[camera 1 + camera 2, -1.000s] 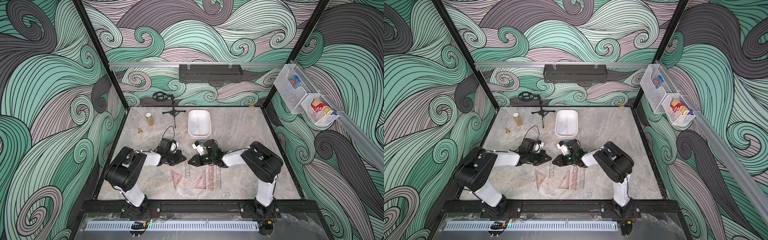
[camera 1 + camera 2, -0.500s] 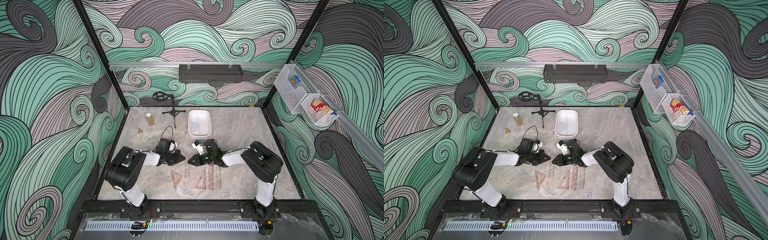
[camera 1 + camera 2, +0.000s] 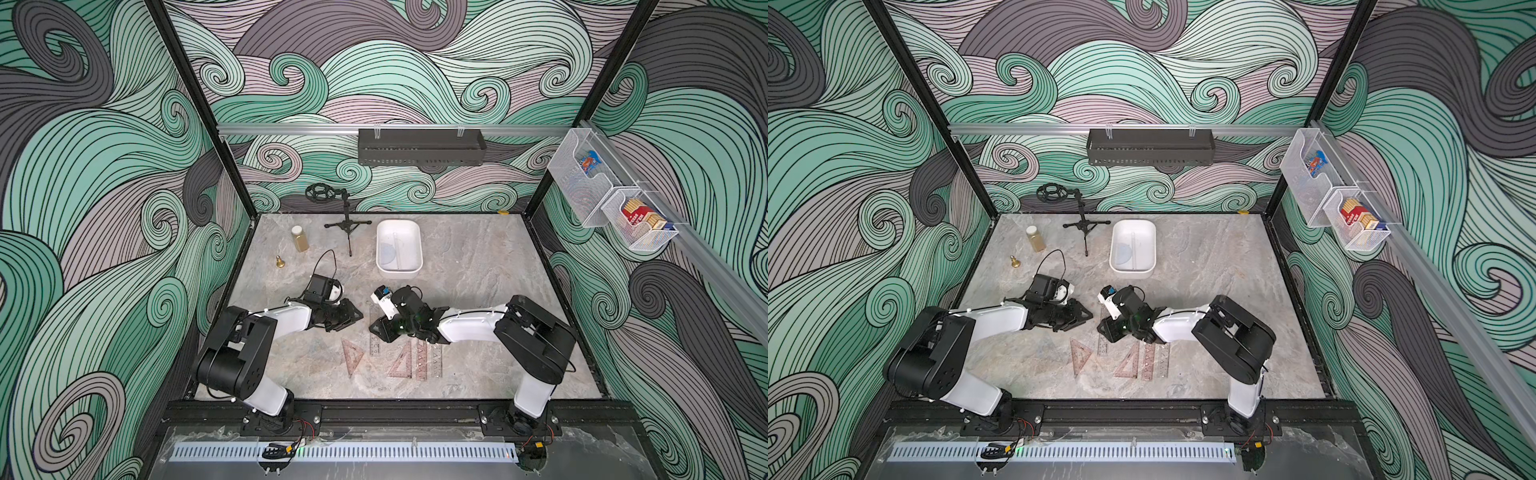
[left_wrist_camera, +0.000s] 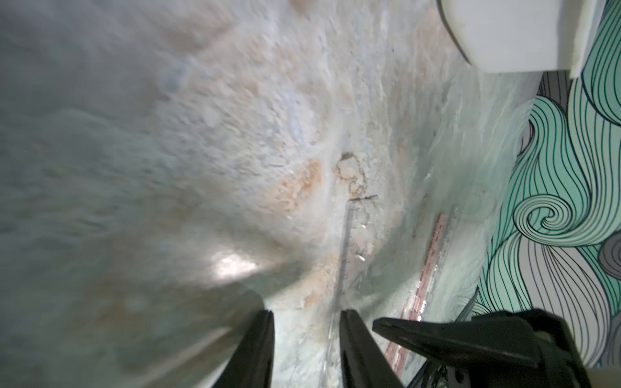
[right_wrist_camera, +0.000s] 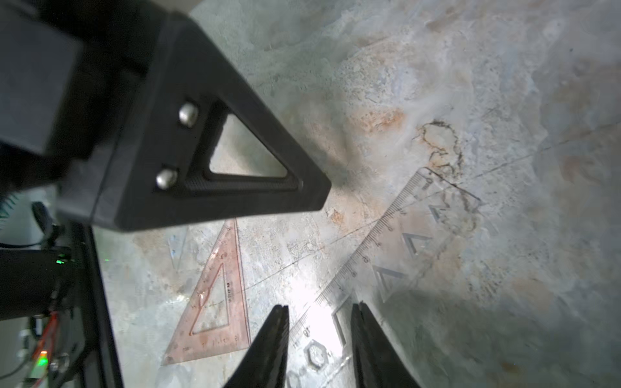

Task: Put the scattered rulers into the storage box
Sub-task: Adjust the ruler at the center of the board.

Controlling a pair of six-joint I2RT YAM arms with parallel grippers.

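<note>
Left tool [image 4: 305, 322] lies low over the counter [image 3: 478, 257], jaws parted, with only stone and a thin clear edge showing between them. Its tips nearly meet those of the right tool [image 5: 319, 312]. The right tool is parted too. It straddles the scaled edge of the clear ruler [image 5: 396, 235], which lies flat beneath it, unpinched. A pinkish set square [image 5: 218, 295] lies just beside its tips, and more rulers [image 3: 420, 361] lie behind it, toward the robot's base. The storage box [image 3: 399, 271] sits beyond both tools, well apart, with a protractor [image 3: 386, 251] already inside. The step in hand looks like picking up the clear ruler. Flat on stone, it probably needs one edge tipped or slid up before jaws can close on it, then a carry to the box.
</note>
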